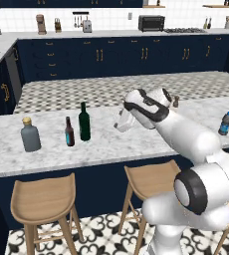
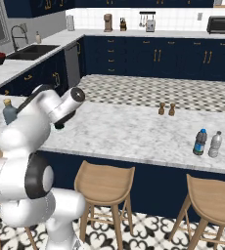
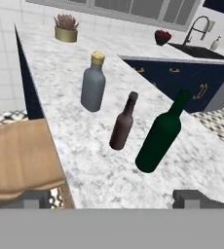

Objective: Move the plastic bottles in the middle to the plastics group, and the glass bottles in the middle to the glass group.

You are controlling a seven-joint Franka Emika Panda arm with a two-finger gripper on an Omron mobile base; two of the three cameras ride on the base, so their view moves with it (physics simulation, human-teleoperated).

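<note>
Dark green glass, the tall wine bottle [image 3: 160, 138] stands upright nearest the gripper [image 3: 113, 198], whose jaws are spread wide with nothing between them, and it sits just beside the small brown bottle [image 3: 123, 125] and, farther along toward the counter's [image 1: 111, 144] far left end, the squat grey flask [image 3: 93, 86]. It will likely be rigid, heavy, slippery and breakable (top-heavy if taken by the neck), so the broad lower body looks the safer hold. Well off by the right edge wait the blue-capped plastic bottle [image 2: 199, 142] and its clear-grey neighbour [image 2: 214, 144], light and probably squashy.
</note>
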